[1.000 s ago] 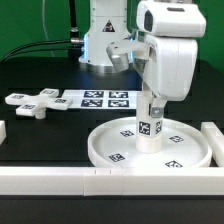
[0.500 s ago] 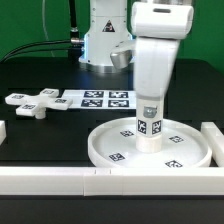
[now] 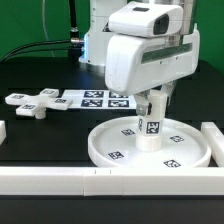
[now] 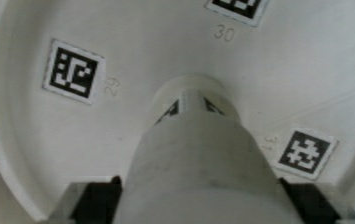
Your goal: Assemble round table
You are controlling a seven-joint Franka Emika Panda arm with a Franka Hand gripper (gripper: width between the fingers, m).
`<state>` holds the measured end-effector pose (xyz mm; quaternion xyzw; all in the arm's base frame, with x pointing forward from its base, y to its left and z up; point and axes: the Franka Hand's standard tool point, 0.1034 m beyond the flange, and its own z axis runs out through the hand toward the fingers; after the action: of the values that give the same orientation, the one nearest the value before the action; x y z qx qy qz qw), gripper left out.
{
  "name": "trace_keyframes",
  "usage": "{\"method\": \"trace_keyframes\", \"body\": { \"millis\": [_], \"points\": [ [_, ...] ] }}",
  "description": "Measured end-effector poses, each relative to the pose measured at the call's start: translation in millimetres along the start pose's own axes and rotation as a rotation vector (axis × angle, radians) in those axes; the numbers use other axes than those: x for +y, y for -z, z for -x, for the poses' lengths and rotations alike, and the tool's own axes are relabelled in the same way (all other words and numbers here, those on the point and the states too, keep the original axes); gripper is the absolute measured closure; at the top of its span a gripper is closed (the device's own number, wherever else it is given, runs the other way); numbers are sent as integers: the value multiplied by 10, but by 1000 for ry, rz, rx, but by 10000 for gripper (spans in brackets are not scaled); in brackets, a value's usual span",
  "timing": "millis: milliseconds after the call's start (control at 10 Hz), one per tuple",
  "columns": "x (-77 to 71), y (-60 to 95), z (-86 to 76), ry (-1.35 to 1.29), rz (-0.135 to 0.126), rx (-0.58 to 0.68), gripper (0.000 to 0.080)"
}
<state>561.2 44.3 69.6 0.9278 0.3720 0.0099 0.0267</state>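
Observation:
The large round rimmed disc [image 3: 103,150] lies flat on the table at the front. The short thick cylinder leg [image 3: 150,128] stands upright at its middle. My gripper [image 3: 152,101] comes down from above and is shut on the top of the leg. In the wrist view the leg [image 4: 200,140] fills the middle, with a black finger [image 4: 99,203] pressed against each side of it and the disc [image 4: 49,140] below. The small cross-shaped base [image 3: 28,103] lies on the table at the exterior view's left.
The marker board [image 3: 100,98] lies behind the disc. A long white border wall [image 3: 60,178] runs along the front, with another wall piece [image 3: 214,136] at the exterior view's right. The robot's base [image 3: 95,45] stands at the back.
My hand has turned about the upright leg, so its broad side now faces the camera. The leg has stayed upright at the disc's middle.

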Motion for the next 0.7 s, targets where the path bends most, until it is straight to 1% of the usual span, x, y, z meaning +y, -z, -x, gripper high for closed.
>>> {"method": "trace_keyframes", "body": {
  "millis": [300,400,500,700],
  "points": [
    [3,-1,3,-196,-4,4,386],
    [0,-4,16,-361,-22,13,386],
    [-11,-5,28,-492,-33,13,386],
    [-12,-4,35,-683,-40,11,386]
  ]
}}
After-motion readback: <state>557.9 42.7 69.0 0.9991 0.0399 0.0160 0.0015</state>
